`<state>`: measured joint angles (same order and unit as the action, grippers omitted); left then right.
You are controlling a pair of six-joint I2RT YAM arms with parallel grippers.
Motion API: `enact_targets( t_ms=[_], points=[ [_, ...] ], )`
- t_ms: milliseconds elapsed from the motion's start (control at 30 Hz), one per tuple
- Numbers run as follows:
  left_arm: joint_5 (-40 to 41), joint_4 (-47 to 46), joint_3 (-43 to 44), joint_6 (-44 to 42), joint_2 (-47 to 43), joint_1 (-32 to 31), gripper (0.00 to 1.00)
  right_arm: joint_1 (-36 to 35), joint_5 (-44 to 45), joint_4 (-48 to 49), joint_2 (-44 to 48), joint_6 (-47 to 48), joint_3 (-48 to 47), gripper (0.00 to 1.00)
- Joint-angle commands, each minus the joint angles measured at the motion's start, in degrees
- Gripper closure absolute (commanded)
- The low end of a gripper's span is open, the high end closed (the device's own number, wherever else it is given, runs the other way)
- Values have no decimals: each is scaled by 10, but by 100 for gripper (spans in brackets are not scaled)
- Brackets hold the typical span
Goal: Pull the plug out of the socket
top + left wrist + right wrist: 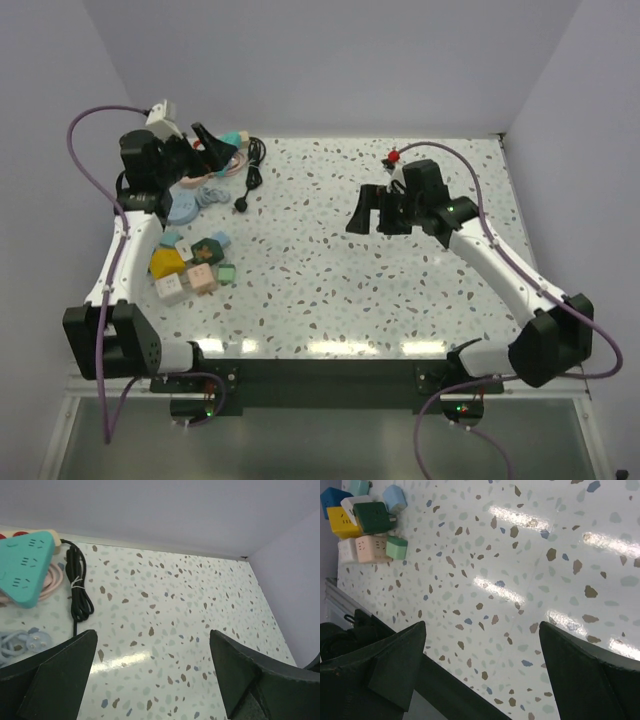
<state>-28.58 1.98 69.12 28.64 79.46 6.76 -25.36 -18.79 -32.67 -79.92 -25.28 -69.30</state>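
**Plug out of socket; both grippers open and empty.**
The plug is seen lying loose on the table, near the socket but no longer in it, so the pull is judged done. A bundled black cord leaves the strip's end. The left gripper is held raised over the far-left corner and tilted down, fingers spread wide with nothing between them. The right gripper is hovered mid-table, equally spread and empty, and is judged to be kept clear.

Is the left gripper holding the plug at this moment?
No, the left gripper is open, with only bare speckled table showing between its jaws.
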Motion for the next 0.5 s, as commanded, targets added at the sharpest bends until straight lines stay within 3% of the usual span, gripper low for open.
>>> enact_targets(
  t_ms=[0,133,300,467],
  points=[
    [-2,45,-39,-60,-73,-39,0,1,68,-13,82,-3,32,1],
    [1,88,-69,-66,-129,-44,0,1,127,-24,170,-1,69,1],
    [22,100,-121,-71,-218,-48,0,2,273,-56,297,-16,122,1],
    [21,125,-131,-74,-238,-55,0,1,337,-57,364,-8,185,1]
  ],
)
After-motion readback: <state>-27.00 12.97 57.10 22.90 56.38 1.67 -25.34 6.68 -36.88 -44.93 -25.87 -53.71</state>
